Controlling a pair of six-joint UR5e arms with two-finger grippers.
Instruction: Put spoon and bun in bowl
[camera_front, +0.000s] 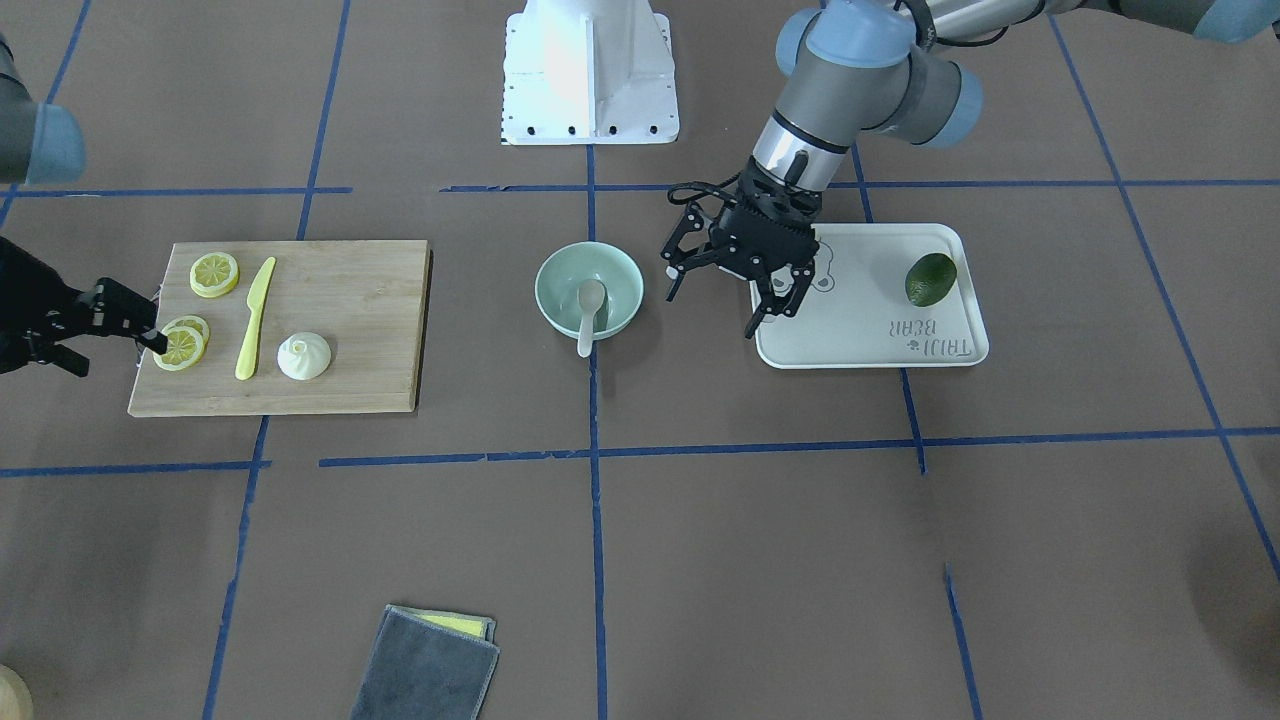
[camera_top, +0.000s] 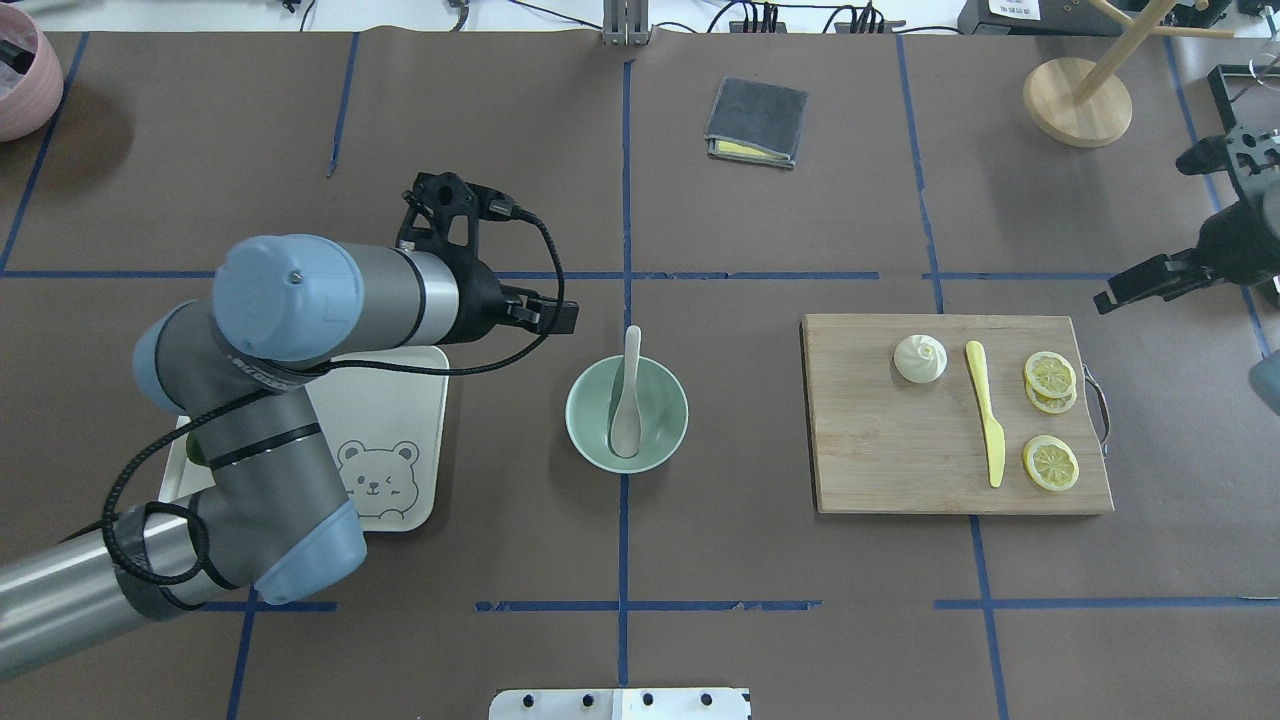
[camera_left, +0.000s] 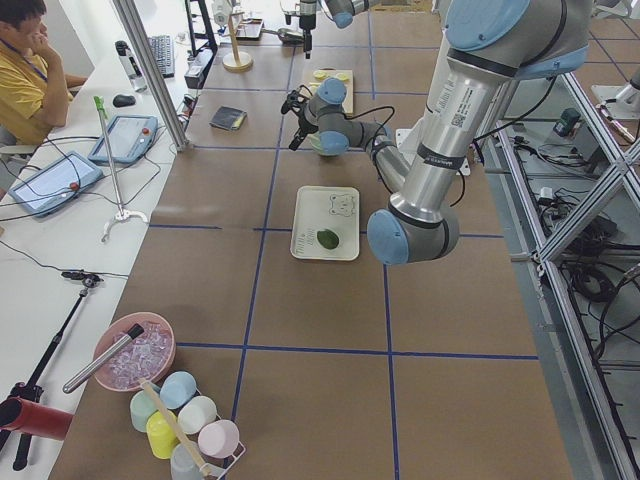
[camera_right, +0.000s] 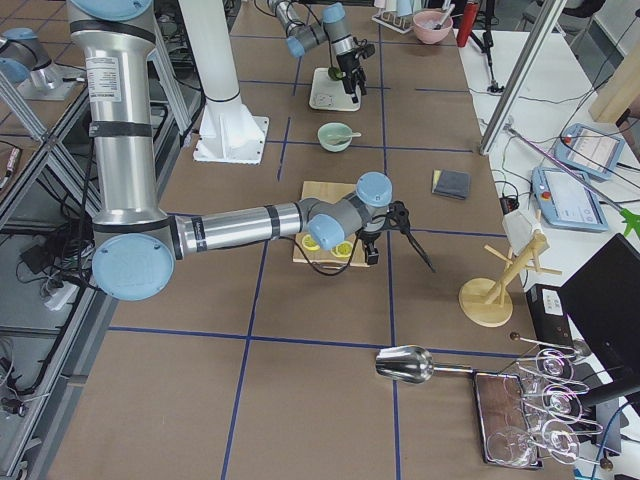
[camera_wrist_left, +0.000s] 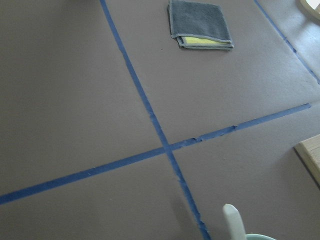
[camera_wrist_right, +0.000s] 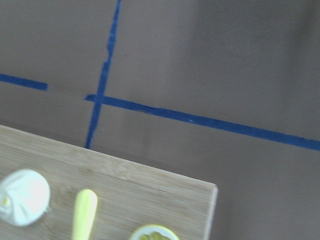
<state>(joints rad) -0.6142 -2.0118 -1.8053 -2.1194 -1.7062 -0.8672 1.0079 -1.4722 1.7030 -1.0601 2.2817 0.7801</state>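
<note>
The pale spoon lies in the mint-green bowl at the table's middle, its handle resting over the rim; the handle tip shows in the left wrist view. The white pleated bun sits on the wooden cutting board, also seen in the right wrist view. My left gripper is open and empty, above the gap between bowl and white tray. My right gripper is open and empty at the board's outer edge, beside the lemon slices.
A yellow plastic knife and lemon slices share the board with the bun. An avocado lies on the bear-printed tray. A folded grey cloth lies on the operators' side. A wooden stand is at the far corner.
</note>
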